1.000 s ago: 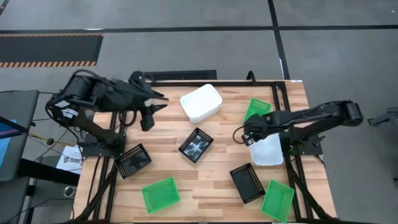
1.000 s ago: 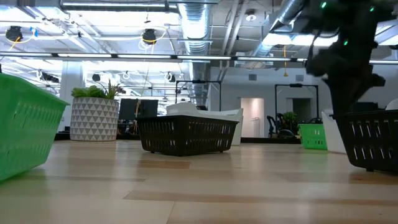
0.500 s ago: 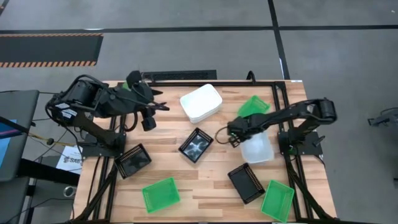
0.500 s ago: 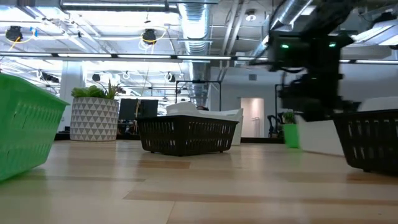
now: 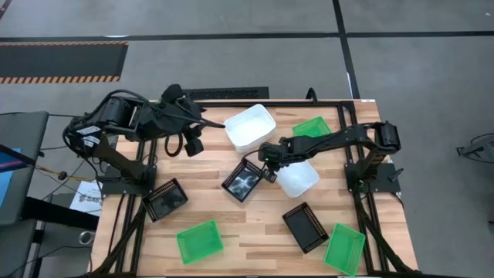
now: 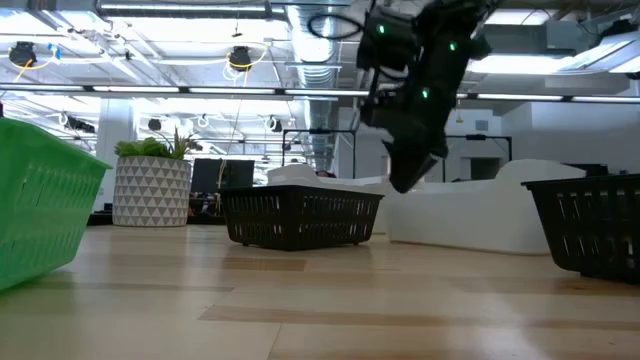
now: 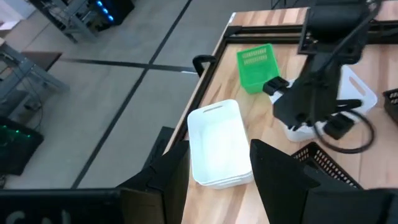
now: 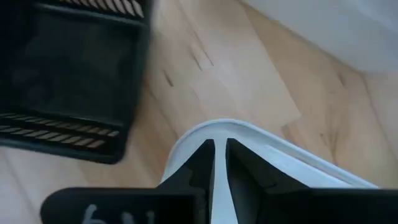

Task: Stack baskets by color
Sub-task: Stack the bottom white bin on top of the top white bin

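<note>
My right gripper (image 5: 274, 165) is shut on a white basket (image 5: 299, 178) near the table's middle, beside a black basket (image 5: 243, 179). A stack of white baskets (image 5: 249, 127) stands at the far middle, with a green basket (image 5: 311, 126) to its right. My left gripper (image 7: 221, 186) hovers open above the far left part of the table, with the white stack (image 7: 217, 146) seen beyond its fingers. Other baskets rest on their bases: black ones (image 5: 164, 199) (image 5: 306, 226) and green ones (image 5: 199, 239) (image 5: 344, 249). My right gripper pinches the white basket's rim (image 8: 245, 134) between its two fingers, at the rounded end nearest the middle black basket (image 8: 68, 74). The fingers slant down from above. In the low view the basket (image 6: 470, 215) sits level and low over the table; I cannot tell whether it is clear of it.
The black frame rails (image 5: 231, 95) run along the table's far edge and sides. A potted plant (image 6: 152, 180) stands at the table's far left corner. Bare wood lies between the middle black basket and the near green and black ones.
My right gripper has gone toward the table's left edge with the white basket, from near the right side to beside the middle black basket; the basket has turned somewhat on the way. My left gripper has shifted a little toward the white stack.
</note>
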Controlling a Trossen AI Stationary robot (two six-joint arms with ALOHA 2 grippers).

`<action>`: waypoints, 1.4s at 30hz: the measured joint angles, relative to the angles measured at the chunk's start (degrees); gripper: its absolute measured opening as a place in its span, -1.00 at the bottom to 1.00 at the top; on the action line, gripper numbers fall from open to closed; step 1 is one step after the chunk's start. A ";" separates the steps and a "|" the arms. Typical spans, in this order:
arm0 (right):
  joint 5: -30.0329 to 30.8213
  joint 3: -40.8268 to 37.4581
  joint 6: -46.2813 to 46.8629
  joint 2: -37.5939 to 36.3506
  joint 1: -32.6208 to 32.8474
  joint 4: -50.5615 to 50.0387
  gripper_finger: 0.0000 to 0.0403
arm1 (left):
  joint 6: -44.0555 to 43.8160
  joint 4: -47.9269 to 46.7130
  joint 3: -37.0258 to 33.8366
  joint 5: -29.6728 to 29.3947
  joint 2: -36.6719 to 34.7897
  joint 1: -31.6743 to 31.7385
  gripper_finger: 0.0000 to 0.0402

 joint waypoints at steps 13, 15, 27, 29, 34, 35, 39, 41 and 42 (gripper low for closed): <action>3.71 1.96 16.64 -13.61 13.66 -18.32 -0.69 | 5.38 1.98 -2.35 7.10 3.79 1.85 -0.21; 5.87 1.96 22.12 -15.38 16.93 -21.88 -0.69 | 7.51 6.64 -5.52 7.11 4.12 1.85 -0.21; 9.15 1.92 46.62 -17.56 32.13 -32.96 -0.69 | 28.15 48.97 -36.12 21.03 4.20 1.85 -0.21; 9.17 1.92 49.13 -17.61 33.25 -33.05 -0.69 | 31.04 56.83 -40.82 22.61 4.20 1.85 -0.21; 9.19 1.92 52.22 -17.61 35.59 -33.01 -0.69 | 38.59 65.92 -47.51 28.07 7.31 1.70 -0.21; 9.19 1.92 52.47 -17.61 35.91 -32.90 -0.69 | 39.14 66.89 -47.49 28.63 8.65 1.51 -0.20; 9.15 1.92 53.50 -16.89 36.87 -32.81 -0.69 | 42.76 69.34 -47.37 29.55 14.56 1.00 -0.14; 9.15 1.92 53.58 -16.89 37.09 -32.85 -0.69 | 44.82 72.17 -47.34 29.32 17.80 0.76 -0.08; 9.13 1.92 53.64 -16.89 37.22 -32.68 -0.69 | 45.40 71.33 -47.08 29.06 18.84 0.65 -0.04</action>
